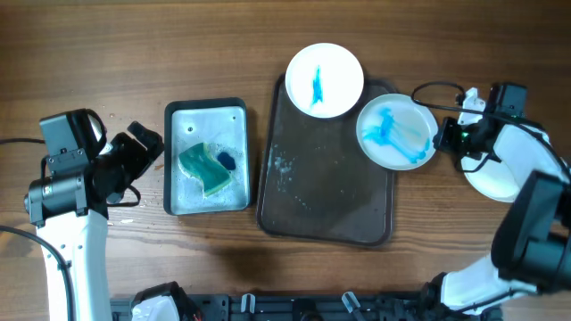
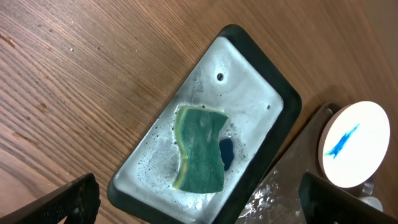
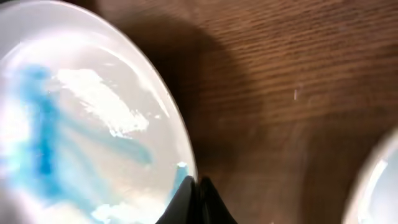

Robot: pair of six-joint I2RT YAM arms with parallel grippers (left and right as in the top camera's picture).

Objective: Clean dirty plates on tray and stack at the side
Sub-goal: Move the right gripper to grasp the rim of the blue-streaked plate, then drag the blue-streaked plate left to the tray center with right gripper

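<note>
in the right wrist view, the right gripper (image 3: 199,200) is seen at the bottom edge. its jaws are pinched together, and the rim of the smeared plate (image 3: 81,112) is clamped between the dark tips. broad pale blue smears are spread over that plate's glossy white face. past its rim the brown wooden table (image 3: 280,74) is shown, and a sliver of the plain plate (image 3: 380,180) is caught at the right edge.

in the left wrist view, the left gripper (image 2: 199,190) is spread wide. its fingers (image 2: 68,202) are seen only as dark tips in the two bottom corners, and nothing is held between them. beyond them a dark-rimmed basin (image 2: 245,93) with a foamy whitish inside is laid out. a green and yellow sponge (image 2: 200,149) lies in it, beside a small dark blue blob (image 2: 227,152). further off, the streaked plate (image 2: 354,144) is seen with one thin blue mark.

only the overhead view gives the whole layout. the left gripper is placed just left of the basin, touching nothing. the dark brown tray (image 1: 326,192) lies to the basin's right. the streaked plate overlaps the tray's top edge. the smeared plate overhangs its upper right corner and is gripped at its right rim. the plain plate lies on the table right of the tray, partly hidden by the right arm.
</note>
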